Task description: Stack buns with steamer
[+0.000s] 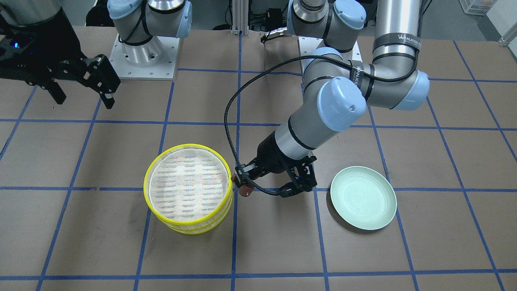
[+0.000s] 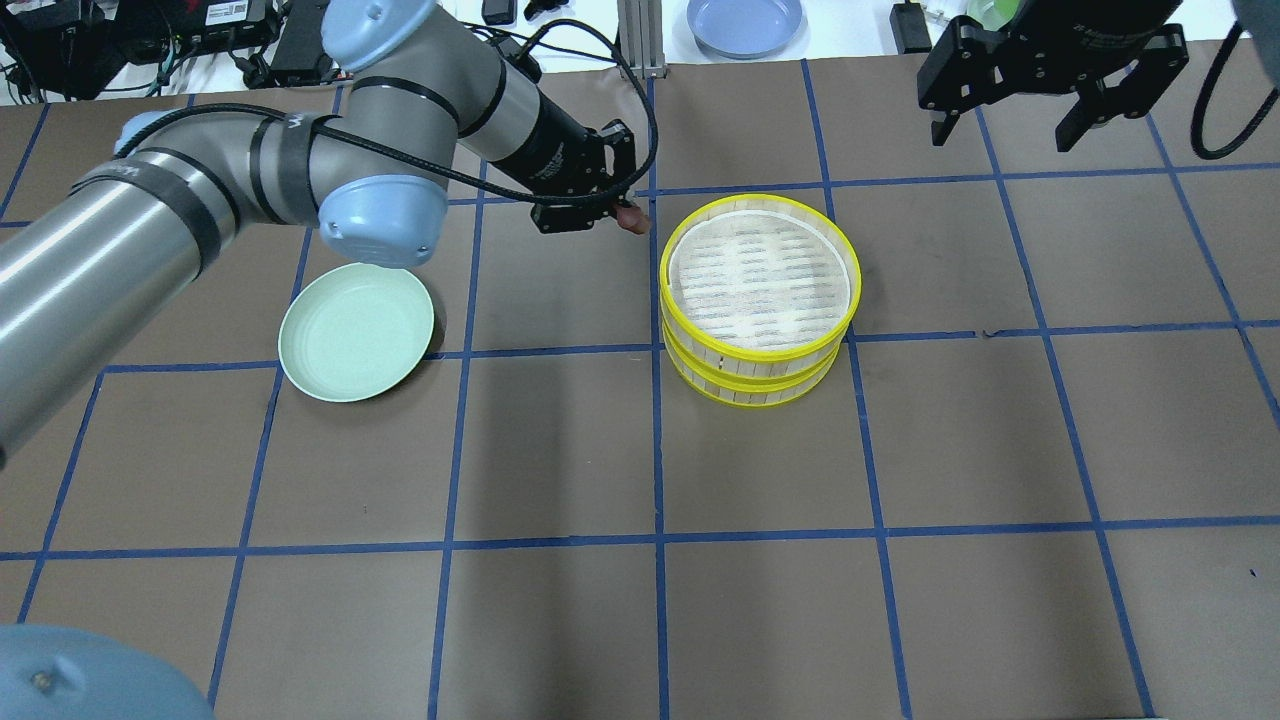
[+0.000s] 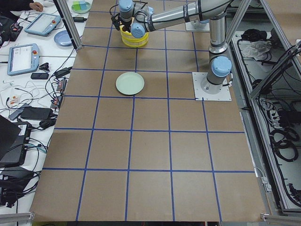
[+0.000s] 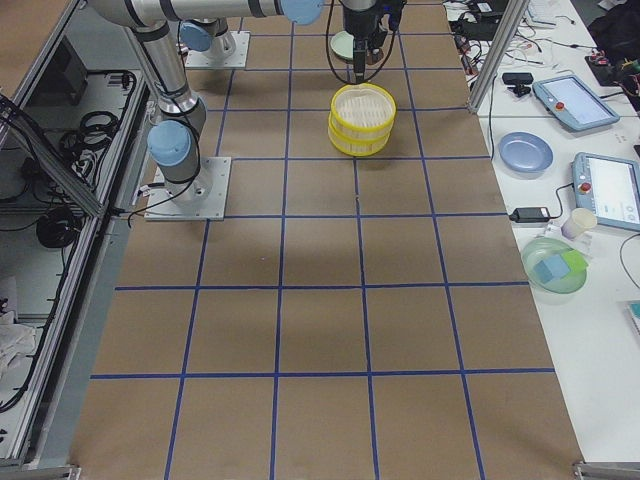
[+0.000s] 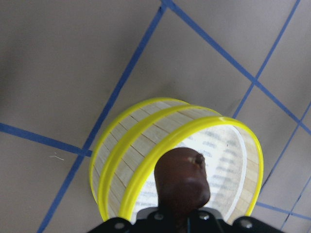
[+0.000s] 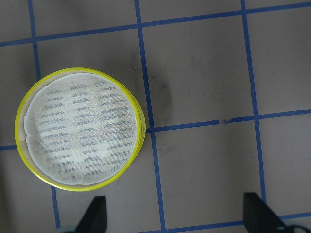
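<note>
Glossy brown bun (image 5: 182, 177) is riding in the left hand (image 2: 622, 212), pinched between its fingers, hanging just beside the steamer (image 2: 750, 372) at upper centre of the overhead frame. We are seeing both yellow-rimmed trays already stacked on the desk (image 2: 560, 440), the top cloth base showing nothing on it. Cream bun is not showing anywhere; we are guessing it is lying in the lower tray. Right hand (image 2: 1008, 132) is hanging spread wide at upper right, holding nothing. We are judging one step left: setting this bun into the top tray.
</note>
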`<state>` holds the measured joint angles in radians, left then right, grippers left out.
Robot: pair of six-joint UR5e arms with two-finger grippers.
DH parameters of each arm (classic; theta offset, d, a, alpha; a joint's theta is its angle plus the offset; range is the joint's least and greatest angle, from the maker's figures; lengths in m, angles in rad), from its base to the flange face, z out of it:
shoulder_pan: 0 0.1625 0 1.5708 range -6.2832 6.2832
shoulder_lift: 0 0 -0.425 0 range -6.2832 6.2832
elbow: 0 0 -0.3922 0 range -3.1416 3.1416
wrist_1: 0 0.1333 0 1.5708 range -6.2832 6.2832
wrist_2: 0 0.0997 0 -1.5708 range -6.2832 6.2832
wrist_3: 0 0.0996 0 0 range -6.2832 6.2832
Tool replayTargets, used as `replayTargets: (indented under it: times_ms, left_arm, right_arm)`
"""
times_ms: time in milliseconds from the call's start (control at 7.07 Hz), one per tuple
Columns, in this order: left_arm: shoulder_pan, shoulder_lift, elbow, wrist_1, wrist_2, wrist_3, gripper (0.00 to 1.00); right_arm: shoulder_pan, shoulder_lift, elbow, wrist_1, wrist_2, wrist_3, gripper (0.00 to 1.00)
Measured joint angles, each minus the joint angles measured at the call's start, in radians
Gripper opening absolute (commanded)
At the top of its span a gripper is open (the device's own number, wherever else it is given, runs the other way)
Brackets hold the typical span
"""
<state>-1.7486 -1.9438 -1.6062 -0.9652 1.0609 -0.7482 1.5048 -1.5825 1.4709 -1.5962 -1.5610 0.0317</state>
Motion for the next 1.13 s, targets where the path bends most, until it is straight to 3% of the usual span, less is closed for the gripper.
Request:
replayTargets:
  times_ms: [141, 283, 1131]
  left_arm:
    - [-0.037, -0.008, -0.007, 0.010, -0.004, -0.030, 0.78]
    - [-0.062, -0.014, -0.018, 0.015, -0.006, -0.052, 1.00]
    - [-0.082, -0.022, -0.018, 0.016, -0.066, -0.063, 1.00]
  right_arm:
    - [0.001, -0.017, 0.001, 0.004, -0.002, -0.022, 1.00]
    - [0.000, -0.024, 0.004, 0.006, 0.000, -0.031, 1.00]
    - [0.000, -0.027, 0.015, -0.002, -0.005, -0.036, 1.00]
